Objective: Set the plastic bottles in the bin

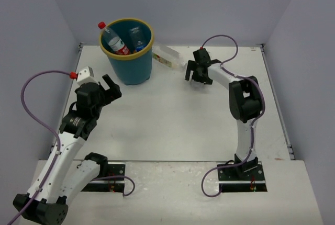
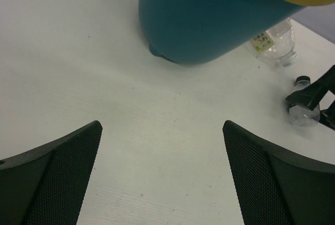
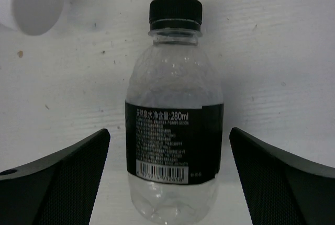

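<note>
Teal plastic under a yellow rim: one bin [image 1: 127, 68], standing on the white table [image 1: 172, 125] towards its far left. Four plastic bottles counted in all.

Two inside the bin: one red-capped bottle [image 1: 116, 43] with a red label, leaning on the rim, and one blue-labelled bottle [image 1: 137, 39] beside it. Two outside: one clear bottle [image 1: 167, 56] lying just right of the bin, and one dark-capped bottle [image 3: 175, 131] lying on the table between the fingers of the right gripper [image 1: 198, 72].

Two grippers, both spread wide and holding nothing, with the left gripper [image 2: 162, 183] hovering over bare table near the bin's foot.

From above: both bottles in the bin plain to see, but the dark-capped one hidden under the right gripper.

From the right wrist: that bottle's black cap and black label, with a narrow gap to the finger on either side. Also a round white end at top left, possibly the clear bottle's, though too cropped to tell.

From the left wrist: the bin's outer wall, the clear bottle's pale label with green print just past it, and the dark-capped bottle beside a right finger.
</note>
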You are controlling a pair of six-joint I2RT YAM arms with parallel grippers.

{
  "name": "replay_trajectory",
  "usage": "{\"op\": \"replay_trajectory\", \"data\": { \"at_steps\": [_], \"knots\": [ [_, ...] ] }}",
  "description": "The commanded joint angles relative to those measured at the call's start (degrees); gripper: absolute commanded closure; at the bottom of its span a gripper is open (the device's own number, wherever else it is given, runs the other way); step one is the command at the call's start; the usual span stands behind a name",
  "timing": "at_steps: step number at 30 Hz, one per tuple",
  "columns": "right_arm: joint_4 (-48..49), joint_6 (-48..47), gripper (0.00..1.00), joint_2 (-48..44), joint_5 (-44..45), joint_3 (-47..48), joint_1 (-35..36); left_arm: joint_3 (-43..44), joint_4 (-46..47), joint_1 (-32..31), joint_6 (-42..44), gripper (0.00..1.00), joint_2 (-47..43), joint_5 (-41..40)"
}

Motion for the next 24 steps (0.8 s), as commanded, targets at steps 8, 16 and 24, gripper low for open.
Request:
{"op": "replay_trajectory", "data": {
  "at_steps": [8,16,24],
  "knots": [
    [-7.2,1.36,0.24,7.42,0.73,11.45,-0.49,-0.78,-4.86,0.22,-1.25,0.0,-1.76,-1.14],
    [-6.31,1.41,0.7,5.52,1.01,10.25,-0.65,-2.63,-2.98,0.2,-3.14,0.0,-2.26,-1.56],
    [-2.56,-0.49,0.78,-6.05,0.18,6.06,-0.56,-4.49,-2.05,0.23,-4.48,0.0,-2.53,-0.81]
  ]
}}
